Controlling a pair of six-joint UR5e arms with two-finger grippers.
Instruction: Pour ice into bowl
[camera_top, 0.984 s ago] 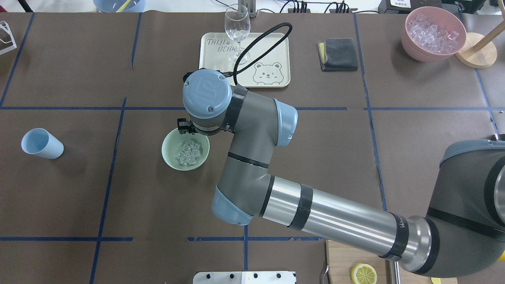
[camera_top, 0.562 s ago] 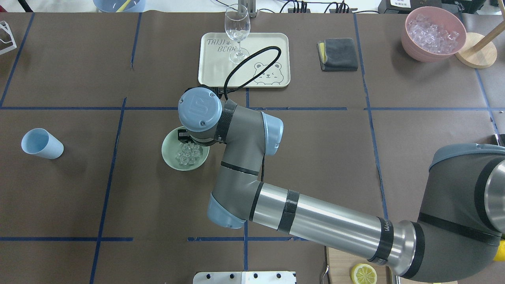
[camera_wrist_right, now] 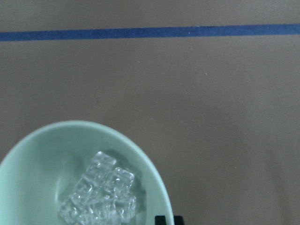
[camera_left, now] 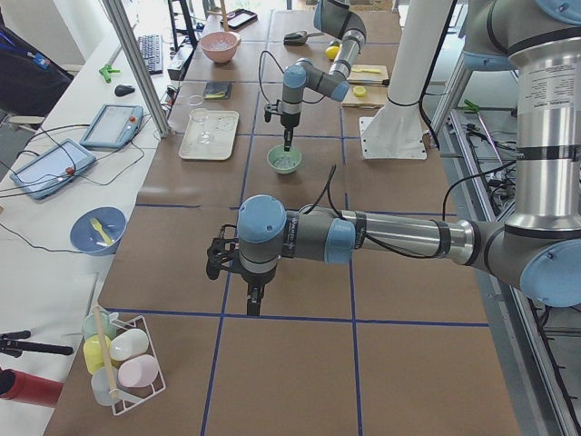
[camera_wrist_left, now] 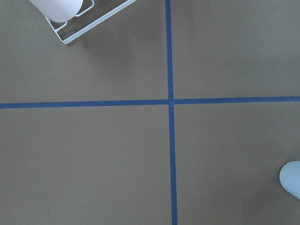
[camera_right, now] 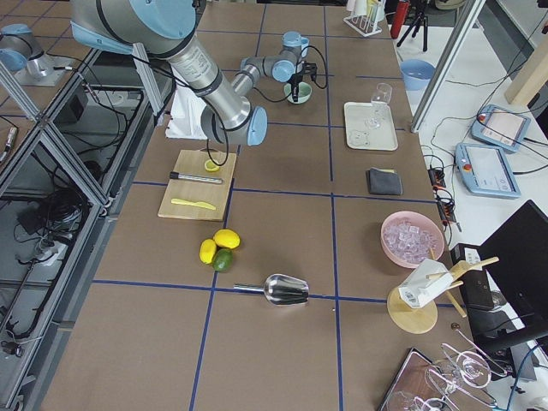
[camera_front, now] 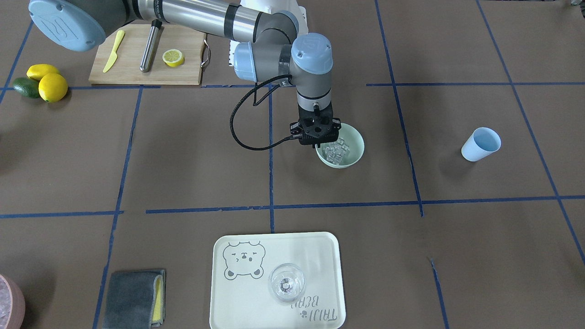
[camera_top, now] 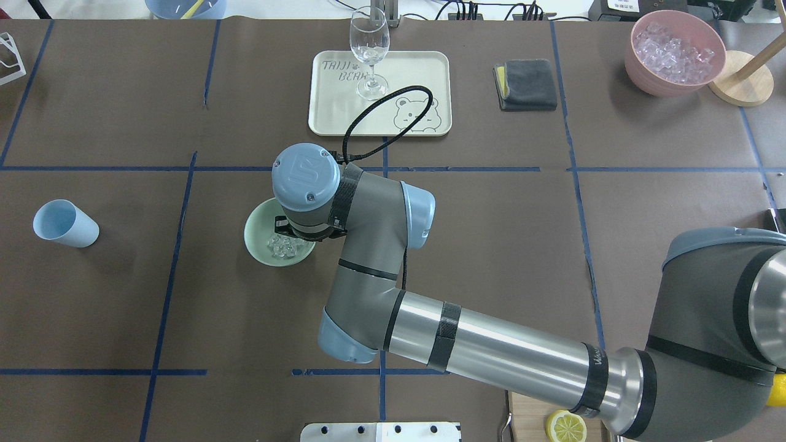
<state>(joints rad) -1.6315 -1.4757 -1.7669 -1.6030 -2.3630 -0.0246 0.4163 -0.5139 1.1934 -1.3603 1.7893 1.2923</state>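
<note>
Sitting mouth-up near the middle of the table, the round green bowl (camera_top: 255, 236) holds the ice (camera_top: 284, 247) in a small heap. The right gripper (camera_front: 319, 140) hangs at the bowl's rim; I cannot tell if its fingers pinch it. The left gripper (camera_left: 253, 304) is far off, and I cannot tell its fingers either. The tray (camera_top: 430, 64) says "TAIJI BEAR". The bowl has slid a little toward the robot's left.

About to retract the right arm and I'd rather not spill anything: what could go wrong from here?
1. The right claw sits low at the rim of the bowl; a sideways pull could drag or tip it and spill the ice.
2. The light blue cup stands upright, so a nudge might tip it.
</note>
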